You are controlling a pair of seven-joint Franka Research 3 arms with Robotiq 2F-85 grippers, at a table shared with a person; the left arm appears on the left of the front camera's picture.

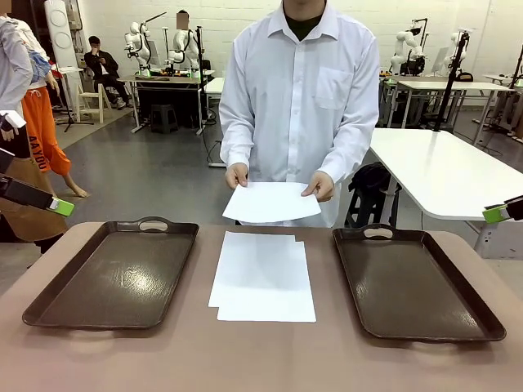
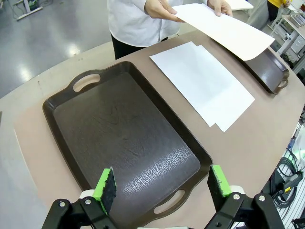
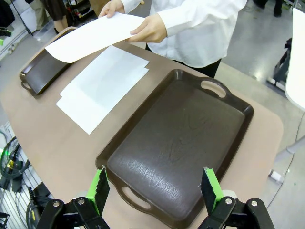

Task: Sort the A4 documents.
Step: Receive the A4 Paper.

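Between the left tray [image 1: 114, 273] and right tray [image 1: 413, 286] lie stacked sheets [image 1: 261, 278] on the table [image 1: 261, 359], another sheet [image 1: 270, 202] in the person's hands [image 1: 320, 188]; thin, limp, slippery, probably best pinched at an edge; left gripper [image 2: 162, 183] and right gripper [image 3: 155, 188] hang with jaws wide.

A4 documents [image 1: 263, 278] on table [image 1: 261, 359] between left tray [image 1: 114, 278] and right tray [image 1: 413, 286]; one more sheet [image 1: 270, 202] in person's hands [image 1: 320, 188] behind.

Person [image 1: 298, 90]: head cut by front view's top edge.
Pile [image 1: 263, 276]: lower sheets mostly covered; count unclear.
Right tray [image 2: 269, 71]: partly behind held sheet [image 2: 224, 28], left wrist view.
Left tray [image 3: 38, 76]: partly behind held sheet, right wrist view.
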